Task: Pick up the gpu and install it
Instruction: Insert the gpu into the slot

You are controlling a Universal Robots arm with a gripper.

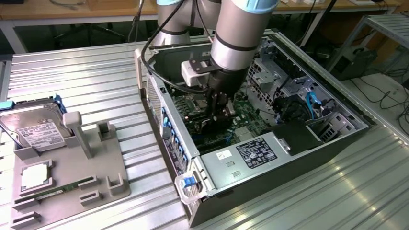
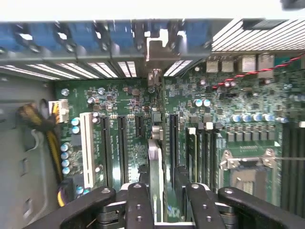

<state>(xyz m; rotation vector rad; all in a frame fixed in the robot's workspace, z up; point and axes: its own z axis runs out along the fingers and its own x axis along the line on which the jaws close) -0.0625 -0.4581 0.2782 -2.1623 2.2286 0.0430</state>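
At the exterior view's left, a grey parts tray [image 1: 118, 184] lies on the ribbed metal table [image 1: 83, 72]. On it rest a silver hard drive [image 1: 35, 127] with a white label at the far end, a square chip [image 1: 35, 175] nearer, and a narrow green memory stick [image 1: 57, 190] in a slot beside the chip.

To the right of the tray, the open computer case [image 1: 307, 163] lies on its side, its motherboard [image 1: 191, 103] exposed. The robot arm [image 1: 236, 33] reaches down into the case, and the gripper [image 1: 216, 117] sits low over the board, near the expansion slots.

In the wrist view, the gripper [image 2: 164, 202] is part open around the gpu [image 2: 155, 157], which stands on edge between the black fingers [image 2: 138, 205] and runs away from the camera toward the case's rear wall. Its pale bracket end [image 2: 153, 50] meets the slotted rear panel among the blue slot latches [image 2: 62, 36]. A white slot [image 2: 86, 148] and dark slots lie to one side of the card, the processor socket [image 2: 250, 167] to the other.

Right of the arm in the exterior view, a labelled power supply [image 1: 255, 153] sits at the near end, with drive bays [image 1: 319, 110] beyond.
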